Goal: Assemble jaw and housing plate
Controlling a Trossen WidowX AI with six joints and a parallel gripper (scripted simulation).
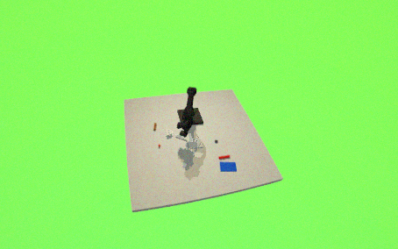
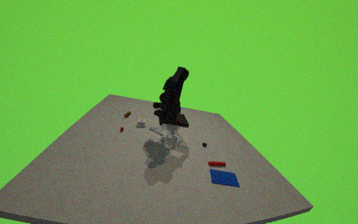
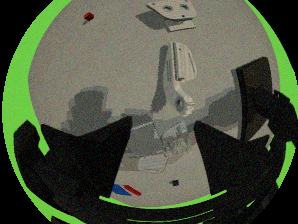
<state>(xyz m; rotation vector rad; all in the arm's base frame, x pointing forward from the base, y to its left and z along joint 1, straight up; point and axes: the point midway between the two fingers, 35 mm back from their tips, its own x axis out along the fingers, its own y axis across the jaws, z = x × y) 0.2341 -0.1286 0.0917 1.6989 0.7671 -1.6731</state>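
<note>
My gripper (image 1: 181,130) (image 2: 156,109) (image 3: 164,123) is open, its black fingers wide apart, with nothing held between them. The loose pale jaw (image 1: 181,138) (image 2: 155,130) (image 3: 183,64) is clear of the fingers, beyond the tips in the wrist view, its round geared end towards them. Whether it lies quite flat is unclear. The base assembly (image 1: 193,144) (image 2: 172,140) (image 3: 153,162) stands in shadow, seen between the fingers in the wrist view; its pins and mounted jaw are too blurred to tell apart. The pale housing plate (image 1: 169,134) (image 2: 141,124) (image 3: 175,8) is apart from it, beyond the loose jaw.
A blue plate (image 1: 228,167) (image 2: 225,178) and a red bar (image 1: 224,157) (image 2: 217,163) lie at the right. A small dark cube (image 1: 216,141) (image 2: 204,145) (image 3: 174,183) is nearer the base. A small red block (image 1: 159,145) (image 2: 121,129) (image 3: 89,16) and an orange-brown block (image 1: 155,126) (image 2: 127,114) lie left.
</note>
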